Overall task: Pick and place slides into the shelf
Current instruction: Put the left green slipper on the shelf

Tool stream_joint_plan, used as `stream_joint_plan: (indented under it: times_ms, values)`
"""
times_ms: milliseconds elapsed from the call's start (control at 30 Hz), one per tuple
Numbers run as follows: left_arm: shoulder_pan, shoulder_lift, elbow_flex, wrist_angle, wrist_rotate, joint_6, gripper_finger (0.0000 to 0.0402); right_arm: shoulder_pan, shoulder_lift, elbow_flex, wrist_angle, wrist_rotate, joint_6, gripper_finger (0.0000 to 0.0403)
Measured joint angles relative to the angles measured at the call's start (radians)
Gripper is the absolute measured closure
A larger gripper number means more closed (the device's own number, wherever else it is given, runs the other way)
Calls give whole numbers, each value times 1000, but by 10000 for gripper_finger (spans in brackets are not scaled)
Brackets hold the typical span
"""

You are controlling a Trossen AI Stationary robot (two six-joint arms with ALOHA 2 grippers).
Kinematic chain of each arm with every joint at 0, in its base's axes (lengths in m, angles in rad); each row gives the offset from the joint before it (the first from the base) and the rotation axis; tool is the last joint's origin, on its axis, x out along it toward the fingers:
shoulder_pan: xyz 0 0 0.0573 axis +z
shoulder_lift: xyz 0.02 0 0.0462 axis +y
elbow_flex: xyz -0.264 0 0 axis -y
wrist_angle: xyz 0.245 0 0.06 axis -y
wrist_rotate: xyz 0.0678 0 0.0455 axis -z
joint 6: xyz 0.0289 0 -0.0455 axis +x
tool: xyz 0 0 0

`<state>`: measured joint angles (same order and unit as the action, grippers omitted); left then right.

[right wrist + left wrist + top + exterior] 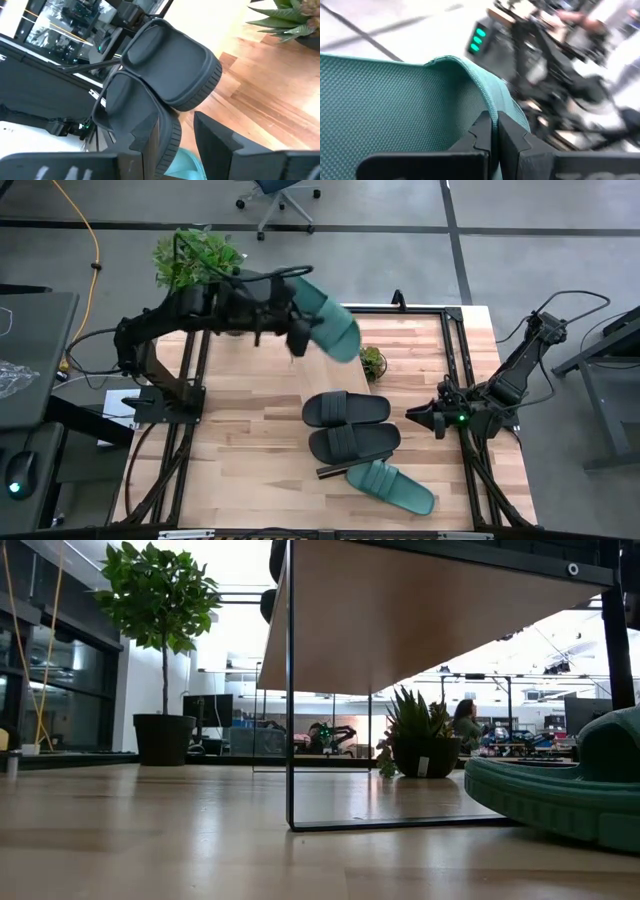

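Nearest my low camera, one teal slide lies flat on the table's front, its thick ribbed sole at the right edge of that view; just behind it two black slides sit side by side on the shelf, soles smooth and rounded; the right gripper waits beside them, fingers parted, holding nothing; farther back, the left gripper hangs above the table, jaws pinched tight on the edge of the second teal slide, its footbed finely textured; a small plant stands beyond.
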<state>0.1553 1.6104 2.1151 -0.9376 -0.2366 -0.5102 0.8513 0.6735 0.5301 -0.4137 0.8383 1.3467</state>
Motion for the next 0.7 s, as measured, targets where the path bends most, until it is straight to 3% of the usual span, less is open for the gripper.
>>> stream_joint_plan:
  times_ms: [200, 333, 533, 700]
  values:
    - [15, -1, -126, 141, -165, -76, 401, 0, 0, 0, 13, 28, -5, 290]
    - [16, 0, -276, 341, -205, -135, 401, 0, -2, 0, 14, 99, -6, 290]
    - [15, 1, -492, 601, -288, -274, 401, 0, -50, 0, 7, 364, -24, 290]
    - [18, 1, -577, 679, -364, -336, 401, -1, -164, 0, 7, 544, -84, 290]
